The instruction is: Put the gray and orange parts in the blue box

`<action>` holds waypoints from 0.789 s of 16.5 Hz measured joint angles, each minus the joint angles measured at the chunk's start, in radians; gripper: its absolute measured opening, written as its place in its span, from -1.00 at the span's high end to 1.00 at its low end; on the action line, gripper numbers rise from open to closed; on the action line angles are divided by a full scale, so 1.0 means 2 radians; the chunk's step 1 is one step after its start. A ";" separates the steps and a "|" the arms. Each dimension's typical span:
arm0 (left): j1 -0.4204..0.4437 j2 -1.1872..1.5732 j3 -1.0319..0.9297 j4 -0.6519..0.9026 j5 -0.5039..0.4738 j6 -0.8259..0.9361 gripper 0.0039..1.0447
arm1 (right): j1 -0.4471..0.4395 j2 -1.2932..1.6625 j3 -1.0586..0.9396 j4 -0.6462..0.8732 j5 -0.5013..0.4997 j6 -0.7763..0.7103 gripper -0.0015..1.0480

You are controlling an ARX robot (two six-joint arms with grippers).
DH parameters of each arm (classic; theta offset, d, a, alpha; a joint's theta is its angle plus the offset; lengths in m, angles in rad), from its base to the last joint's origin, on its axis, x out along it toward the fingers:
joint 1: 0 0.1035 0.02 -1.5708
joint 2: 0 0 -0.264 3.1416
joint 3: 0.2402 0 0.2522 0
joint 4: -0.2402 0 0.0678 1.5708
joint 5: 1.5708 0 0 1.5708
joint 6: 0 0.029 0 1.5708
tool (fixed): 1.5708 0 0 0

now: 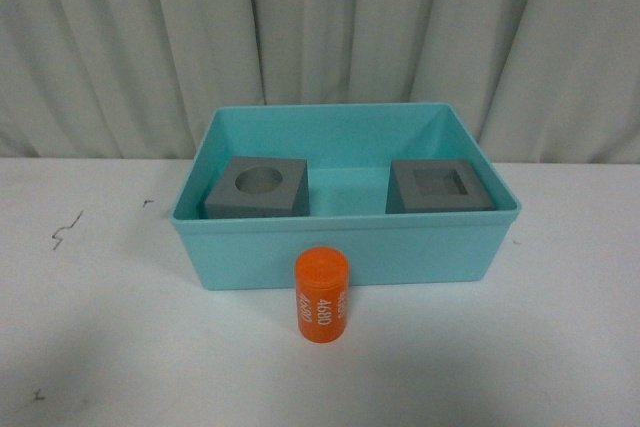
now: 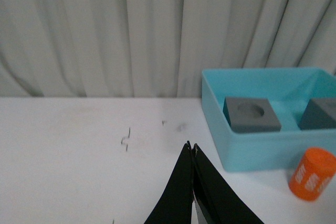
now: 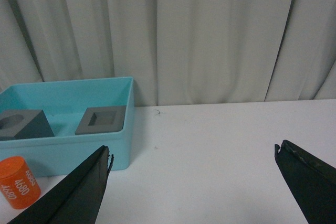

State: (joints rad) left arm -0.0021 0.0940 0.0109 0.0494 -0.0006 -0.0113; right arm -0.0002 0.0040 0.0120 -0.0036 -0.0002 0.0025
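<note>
The blue box point(image 1: 345, 247) stands on the white table in the front view. Inside it sit two gray cubes: one with a round hole point(image 1: 258, 187) at the left, one with a square recess point(image 1: 440, 187) at the right. The orange cylinder printed "4680" point(image 1: 321, 297) stands on the table just in front of the box's near wall. Neither arm shows in the front view. My left gripper point(image 2: 191, 146) is shut and empty, to the left of the box point(image 2: 247, 145) and the cylinder point(image 2: 312, 174). My right gripper point(image 3: 193, 150) is wide open and empty, to the right of the box point(image 3: 68, 153) and cylinder point(image 3: 19, 182).
A pale pleated curtain point(image 1: 320, 37) hangs behind the table. Small dark marks point(image 1: 65, 230) lie on the white tabletop at the left. White table surface point(image 1: 560, 347) spreads on both sides of the box and in front of it.
</note>
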 joint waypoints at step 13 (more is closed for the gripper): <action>0.001 -0.044 0.000 -0.027 0.000 0.000 0.15 | 0.000 0.000 0.000 0.000 0.000 0.000 -0.87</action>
State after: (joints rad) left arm -0.0010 0.0067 0.0109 -0.0036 -0.0002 -0.0113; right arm -0.0002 0.0040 0.0120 -0.0036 0.0002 0.0025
